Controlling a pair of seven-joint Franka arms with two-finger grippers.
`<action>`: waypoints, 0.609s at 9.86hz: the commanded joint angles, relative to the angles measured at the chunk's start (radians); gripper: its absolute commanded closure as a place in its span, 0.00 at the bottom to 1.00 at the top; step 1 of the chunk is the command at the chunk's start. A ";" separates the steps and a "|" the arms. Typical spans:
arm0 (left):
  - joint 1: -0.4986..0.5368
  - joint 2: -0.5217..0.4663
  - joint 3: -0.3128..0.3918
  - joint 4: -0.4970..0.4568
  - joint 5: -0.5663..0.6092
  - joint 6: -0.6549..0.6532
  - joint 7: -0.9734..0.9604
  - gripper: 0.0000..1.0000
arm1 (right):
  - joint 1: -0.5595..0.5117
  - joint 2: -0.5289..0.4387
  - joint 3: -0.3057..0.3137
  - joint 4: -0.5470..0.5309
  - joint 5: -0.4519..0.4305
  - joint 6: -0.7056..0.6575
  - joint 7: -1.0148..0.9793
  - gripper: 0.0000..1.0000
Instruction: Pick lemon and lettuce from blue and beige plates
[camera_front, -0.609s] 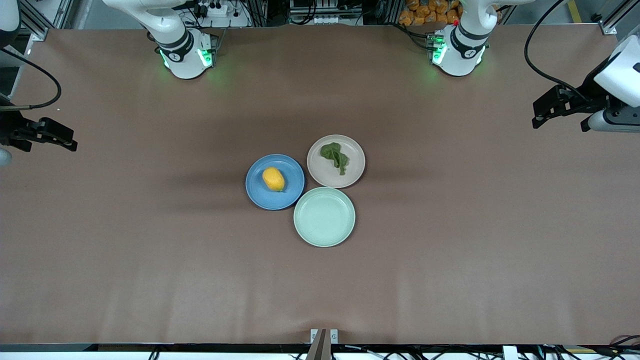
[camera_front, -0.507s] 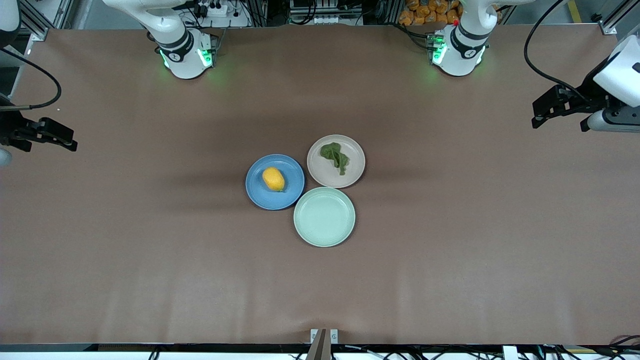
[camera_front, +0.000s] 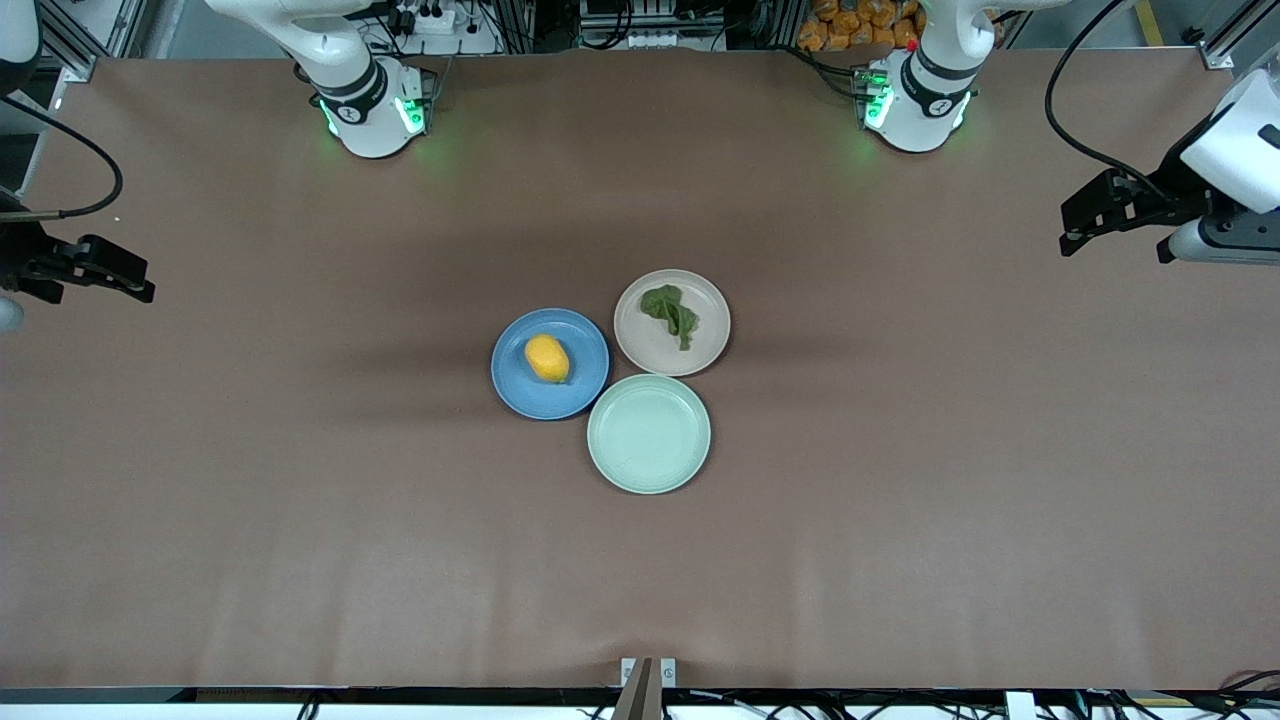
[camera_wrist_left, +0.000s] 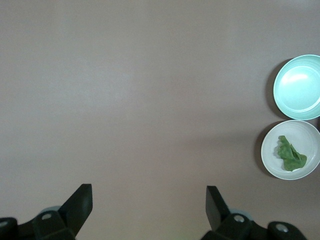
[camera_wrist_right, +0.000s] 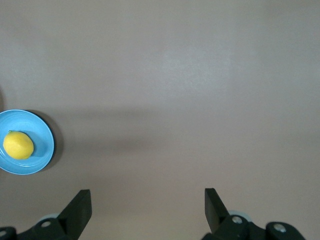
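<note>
left tool; right tool; both agape

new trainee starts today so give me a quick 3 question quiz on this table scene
1. True or false: the lemon lies on the blue plate.
2. Multiple choice: the lettuce lies on which plate? A) mint-green plate B) beige plate C) blue plate
3. Fill in: the left claw and the right claw hang over bare table with fingers ____, holding nothing.

Key
1. True
2. B; the mint-green plate, nearest the front camera, holds nothing.
3. open; each claw is out at its own arm's end of the table, away from the plates.
</note>
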 joint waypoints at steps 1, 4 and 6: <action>-0.011 -0.002 -0.010 0.001 0.008 -0.020 -0.018 0.00 | -0.009 0.012 0.008 0.026 0.003 -0.015 0.004 0.00; -0.012 0.027 -0.042 -0.011 0.002 -0.019 -0.050 0.00 | -0.007 0.012 0.008 0.023 0.003 -0.016 0.004 0.00; -0.009 0.041 -0.048 -0.023 -0.050 -0.005 -0.052 0.00 | -0.003 0.012 0.009 0.022 0.004 -0.018 0.005 0.00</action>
